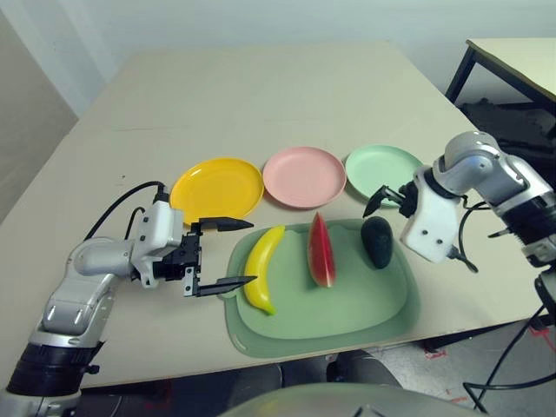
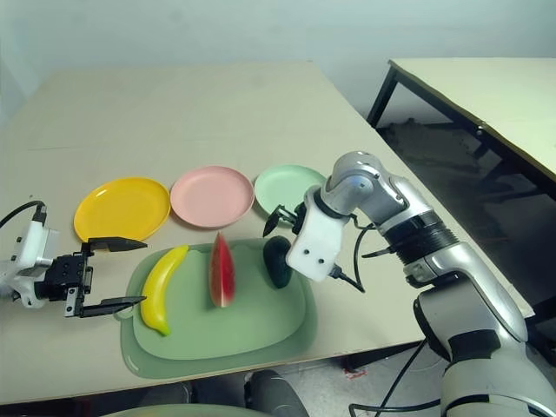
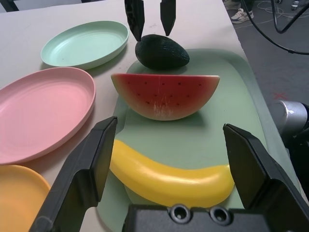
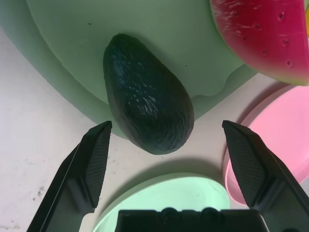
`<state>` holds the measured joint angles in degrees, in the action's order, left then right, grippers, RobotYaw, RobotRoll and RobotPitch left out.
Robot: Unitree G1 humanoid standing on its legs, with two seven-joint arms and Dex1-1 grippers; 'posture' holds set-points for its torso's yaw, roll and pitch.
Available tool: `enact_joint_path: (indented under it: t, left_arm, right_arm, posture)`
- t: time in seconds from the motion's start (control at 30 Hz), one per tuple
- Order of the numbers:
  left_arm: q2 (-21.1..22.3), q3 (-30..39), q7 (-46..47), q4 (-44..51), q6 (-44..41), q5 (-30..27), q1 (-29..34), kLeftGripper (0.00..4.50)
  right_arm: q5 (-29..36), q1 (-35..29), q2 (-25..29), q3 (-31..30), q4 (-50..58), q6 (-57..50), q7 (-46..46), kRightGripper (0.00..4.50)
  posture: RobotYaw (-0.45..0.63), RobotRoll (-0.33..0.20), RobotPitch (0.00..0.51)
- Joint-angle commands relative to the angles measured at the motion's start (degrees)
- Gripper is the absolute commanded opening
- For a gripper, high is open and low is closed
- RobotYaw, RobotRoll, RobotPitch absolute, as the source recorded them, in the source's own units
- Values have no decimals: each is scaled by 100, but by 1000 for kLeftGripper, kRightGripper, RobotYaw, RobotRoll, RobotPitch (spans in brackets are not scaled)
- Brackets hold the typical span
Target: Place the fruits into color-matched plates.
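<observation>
All three fruits are lying on the pale green mat (image 1: 382, 313), lower centre of the head view: banana (image 1: 263, 268) left, watermelon wedge (image 1: 321, 250) middle, avocado (image 1: 377, 241) right. Yellow plate (image 1: 217, 188), pink plate (image 1: 303, 176) and mint plate (image 1: 384, 168) are sitting empty above.

Left gripper (image 1: 224, 254), jaws open, is facing the banana. Right gripper (image 1: 384, 198), jaws open, is hovering by the avocado.

Judgement: light, rigid, smooth toys, likely slippery; take the banana mid-curve, the avocado across its widest part.
</observation>
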<state>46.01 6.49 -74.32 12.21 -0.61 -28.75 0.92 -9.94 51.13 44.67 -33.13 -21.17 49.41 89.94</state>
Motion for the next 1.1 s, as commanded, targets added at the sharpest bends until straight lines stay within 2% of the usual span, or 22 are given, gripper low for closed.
enact_joint_path:
  t: [0.03,0.53,1.1]
  left_arm:
    - [69,37,13,68,-34,4,-11,4479]
    - [100,68,83,148,-24,-31,65,4479]
    - [142,87,114,229,-19,-56,170,4479]
  right_arm:
    - [-111,-25,-50,-163,-96,61,-32,4500]
    - [-515,-24,-227,-372,-578,161,-231,4500]
    - [-519,-157,-384,-429,-409,-351,-284,4500]
  posture:
    - [68,0,0]
    - [83,0,0]
    - [80,0,0]
